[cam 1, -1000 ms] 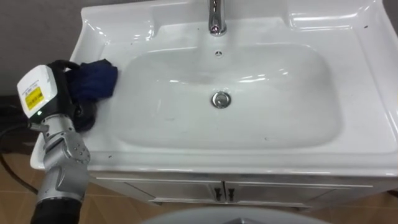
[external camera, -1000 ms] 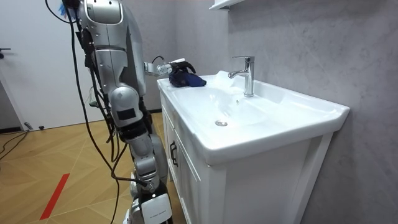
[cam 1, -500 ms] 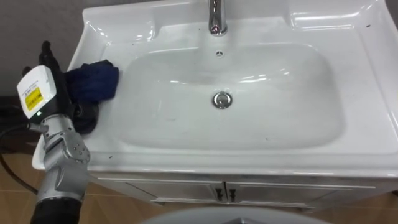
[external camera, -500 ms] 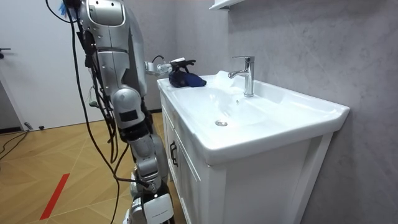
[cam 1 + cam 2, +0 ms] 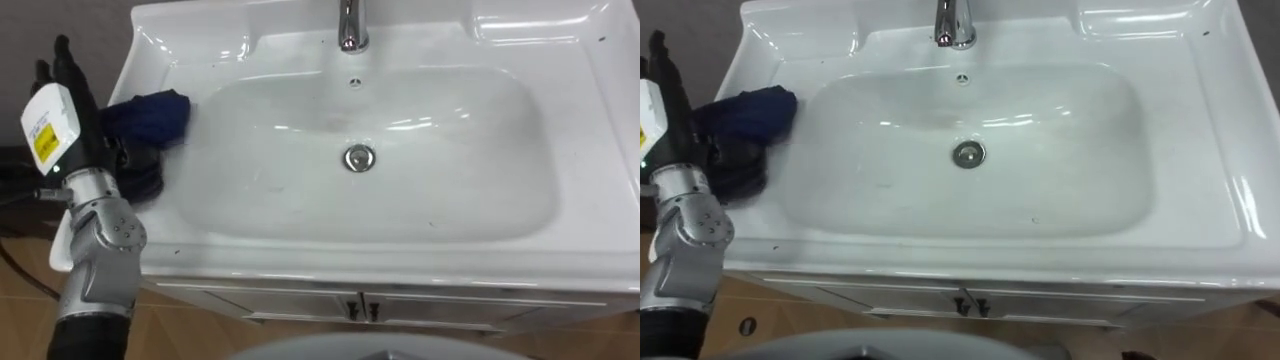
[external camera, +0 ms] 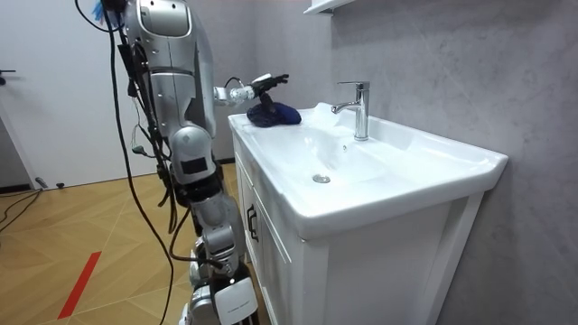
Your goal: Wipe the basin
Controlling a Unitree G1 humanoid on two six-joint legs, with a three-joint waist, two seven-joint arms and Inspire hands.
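The white, glossy basin (image 5: 590, 150) has a wide, rounded rectangular bowl. In the bowl are 1 round metal drain (image 5: 359, 157) at the bottom and 1 small overflow hole (image 5: 354, 83) on the back wall. 1 chrome tap (image 5: 349, 25) stands on the rim behind them.

1 dark blue cloth (image 5: 150, 115), soft and crumpled into a lump, lies on the flat left rim, outside the bowl and just beside its edge.

The left hand (image 5: 80, 110) is at the basin's left end, next to the cloth. Its black fingers are straight and open and hold nothing. In the room view the hand hangs just above the cloth, its thumb reaching down to touch it.

Under the basin is 1 white cabinet (image 5: 450, 305) with 2 small dark handles (image 5: 360, 311) side by side at the middle. The robot stands upright at the cabinet's left corner, on a wooden floor (image 6: 63, 244).
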